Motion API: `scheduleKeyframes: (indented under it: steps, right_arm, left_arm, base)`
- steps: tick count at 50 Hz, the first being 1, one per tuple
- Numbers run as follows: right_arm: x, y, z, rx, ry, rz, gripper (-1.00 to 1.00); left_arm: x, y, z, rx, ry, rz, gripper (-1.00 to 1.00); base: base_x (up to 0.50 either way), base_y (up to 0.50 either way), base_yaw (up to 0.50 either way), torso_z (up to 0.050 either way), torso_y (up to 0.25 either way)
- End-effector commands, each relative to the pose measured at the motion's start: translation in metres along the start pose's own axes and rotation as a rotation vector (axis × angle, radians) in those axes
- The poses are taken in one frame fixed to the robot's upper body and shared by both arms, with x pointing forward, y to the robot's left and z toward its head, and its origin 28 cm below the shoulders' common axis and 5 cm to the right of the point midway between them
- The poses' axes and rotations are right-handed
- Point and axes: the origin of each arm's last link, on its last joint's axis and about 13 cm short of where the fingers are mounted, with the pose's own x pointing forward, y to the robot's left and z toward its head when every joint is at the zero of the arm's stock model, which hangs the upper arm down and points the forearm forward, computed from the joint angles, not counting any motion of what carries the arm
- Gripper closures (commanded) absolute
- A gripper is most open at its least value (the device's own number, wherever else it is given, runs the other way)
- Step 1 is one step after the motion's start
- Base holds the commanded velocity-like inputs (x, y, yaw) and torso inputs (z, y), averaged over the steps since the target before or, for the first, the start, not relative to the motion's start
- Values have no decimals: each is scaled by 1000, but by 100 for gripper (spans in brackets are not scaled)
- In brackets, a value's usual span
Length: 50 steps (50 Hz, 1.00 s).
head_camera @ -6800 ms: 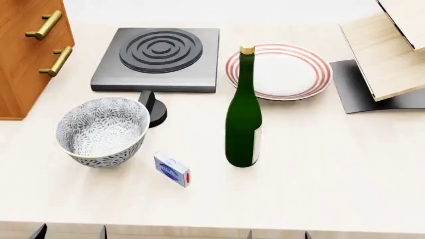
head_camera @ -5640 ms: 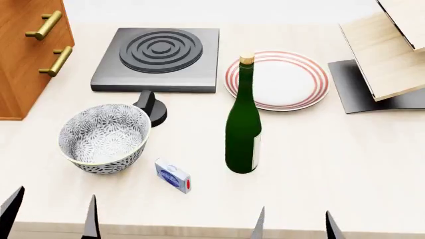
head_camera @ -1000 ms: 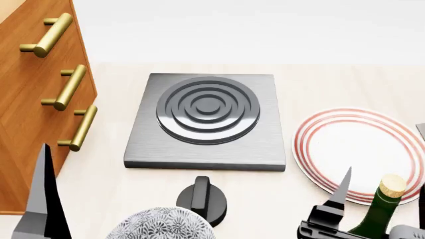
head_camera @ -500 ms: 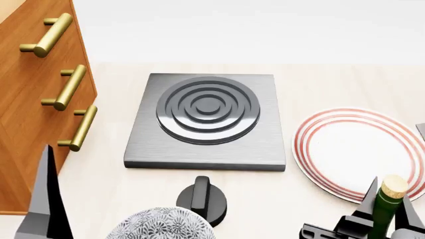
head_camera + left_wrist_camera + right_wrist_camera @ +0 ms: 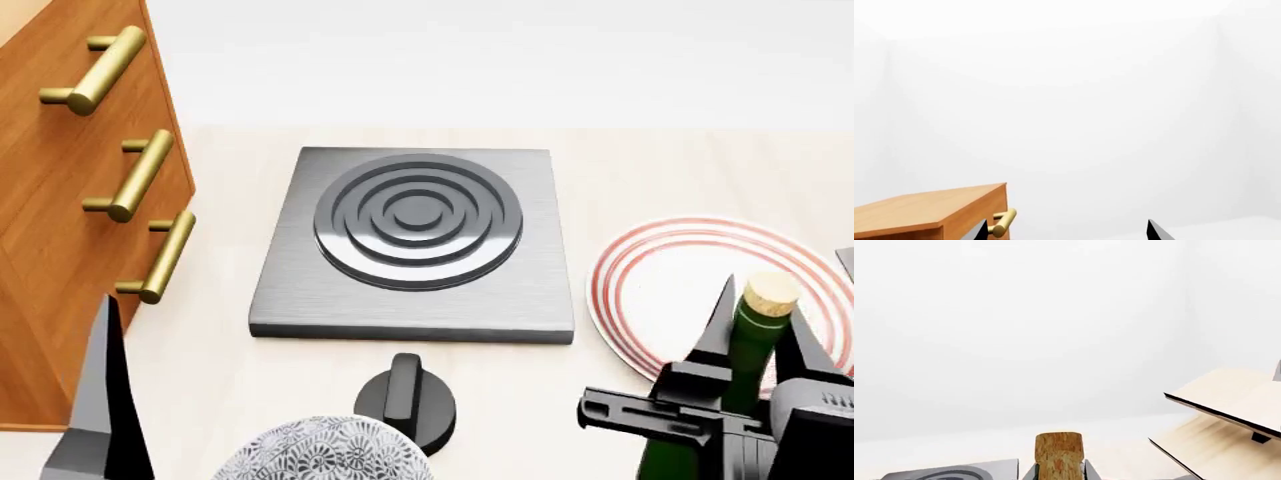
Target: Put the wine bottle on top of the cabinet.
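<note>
The wine bottle (image 5: 747, 352), dark green with a tan cork, stands upright at the lower right of the head view. My right gripper (image 5: 763, 338) is shut on its neck just below the cork. In the right wrist view the cork (image 5: 1059, 452) sits between the two fingertips of the right gripper (image 5: 1059, 474). The orange-brown cabinet (image 5: 67, 210) with brass bar handles stands at the left. My left gripper (image 5: 1066, 233) is open and empty; one of its fingers (image 5: 100, 400) shows in front of the cabinet. The cabinet's top (image 5: 921, 210) shows in the left wrist view.
A grey hob (image 5: 416, 240) lies in the middle with a black knob (image 5: 404, 400) in front of it. A red-ringed plate (image 5: 674, 290) lies behind the bottle. A patterned bowl's rim (image 5: 320, 450) shows at the bottom. A pale wooden rack (image 5: 1227, 410) stands to the right.
My right gripper's jaws closed on the bottle's neck, and bottle and gripper have since risen in the head view. The left gripper's finger has sunk slightly.
</note>
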Motion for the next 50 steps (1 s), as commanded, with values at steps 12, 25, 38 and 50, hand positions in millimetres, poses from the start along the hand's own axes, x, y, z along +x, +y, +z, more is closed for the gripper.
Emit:
scheduleKeyframes:
  steps: [12,25,38,50]
  right_arm:
    - [36,43,58,125,-72,318,100]
    - [45,72,78,188,-81,479,100]
    - [52,97,89,227,-73,595,100]
    - [49,110,101,250,-97,640,100]
  left_arm:
    - [0,-4,-2,-22,26,-23,-100]
    - [-7,-18,-5,-131,79,-118,-100]
    - [-24,-45,-19,-159,160,-279,-100]
    - [-20,-64,-27,-110,212,-397,-100]
  base:
    - [0,0,0,0,1]
    - [0,0,0,0,1]
    - [0,0,0,0,1]
    - [0,0,0,0,0]
